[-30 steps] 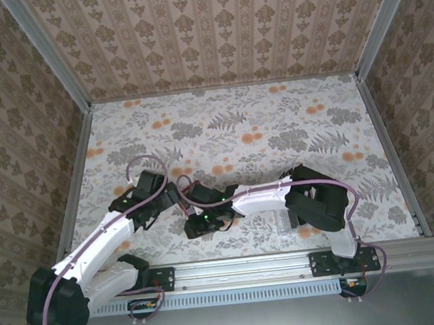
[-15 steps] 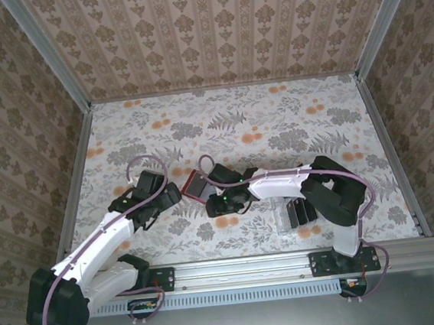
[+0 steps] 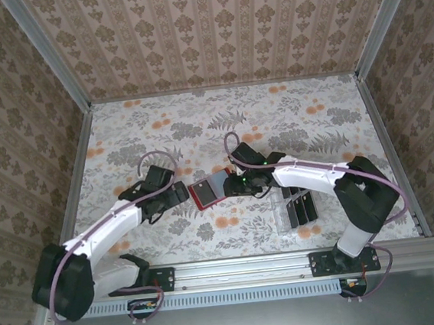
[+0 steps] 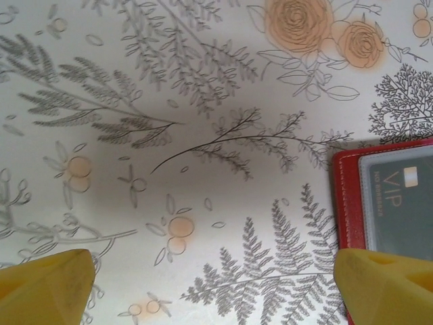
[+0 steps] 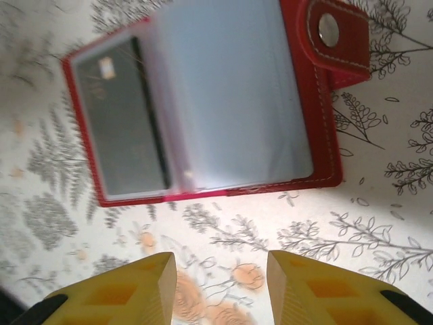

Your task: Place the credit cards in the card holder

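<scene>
The red card holder (image 3: 203,194) lies open on the floral table between my two grippers. In the right wrist view the card holder (image 5: 318,115) shows clear sleeves, a dark card (image 5: 122,115) in the left pocket and a snap tab (image 5: 335,34). My right gripper (image 5: 220,288) hovers open just short of its near edge, with nothing between the fingers. My left gripper (image 4: 216,284) stands wide open over bare table, the card holder (image 4: 348,203) by its right fingertip (image 4: 385,281). Black credit cards (image 3: 299,205) stand in a clear tray.
The clear slotted tray (image 3: 285,219) sits front right of the holder, under the right arm (image 3: 311,176). Patterned walls enclose the table on three sides. A metal rail (image 3: 243,269) runs along the near edge.
My right gripper has swung from the front of the table back and to the right, uncovering the open card holder. My left gripper has edged right toward the holder.
</scene>
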Tool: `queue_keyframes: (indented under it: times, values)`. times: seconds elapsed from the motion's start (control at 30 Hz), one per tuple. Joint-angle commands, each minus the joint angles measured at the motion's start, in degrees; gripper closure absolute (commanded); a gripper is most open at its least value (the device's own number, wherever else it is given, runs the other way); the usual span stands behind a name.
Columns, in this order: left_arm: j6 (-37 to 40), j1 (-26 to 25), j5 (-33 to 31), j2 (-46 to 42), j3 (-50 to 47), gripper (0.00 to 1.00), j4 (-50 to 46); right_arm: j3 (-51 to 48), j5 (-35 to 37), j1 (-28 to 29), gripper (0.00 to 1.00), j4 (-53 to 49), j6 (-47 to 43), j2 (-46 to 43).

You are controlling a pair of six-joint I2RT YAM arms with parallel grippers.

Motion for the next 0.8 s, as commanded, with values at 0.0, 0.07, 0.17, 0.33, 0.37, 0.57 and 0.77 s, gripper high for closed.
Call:
queue_keyframes:
  times: [0.0, 0.07, 0.17, 0.33, 0.37, 0.57, 0.77]
  values:
    - [3.7, -0.8, 1.0, 3.9, 4.1, 0.00, 2.1, -1.8, 2.3, 0.3, 0.58, 1.2, 6.0, -1.3]
    - [4.7, -1.3, 1.0, 6.8, 5.6, 0.00, 2.2, -2.5, 3.2, 0.2, 0.58, 2.7, 7.4, -0.8]
    - [5.1, -2.3, 0.8, 9.6, 6.7, 0.00, 2.4, -2.8, 3.7, 0.2, 0.59, 4.1, 8.0, 0.8]
    - [4.5, -3.1, 0.3, 11.9, 6.7, 0.00, 3.1, -2.5, 3.5, -0.2, 0.60, 5.8, 7.9, 3.4]
    - [4.4, -3.2, 0.3, 12.1, 6.6, 0.00, 3.2, -2.4, 3.3, -0.3, 0.60, 6.2, 7.8, 3.8]
    - [4.0, -3.8, -0.3, 13.6, 6.7, 0.00, 3.5, -1.7, 2.8, -0.9, 0.61, 7.1, 7.3, 5.6]
    - [4.1, -4.0, -0.5, 14.6, 7.0, 0.00, 3.5, -1.2, 2.3, -1.5, 0.61, 7.9, 7.1, 6.9]
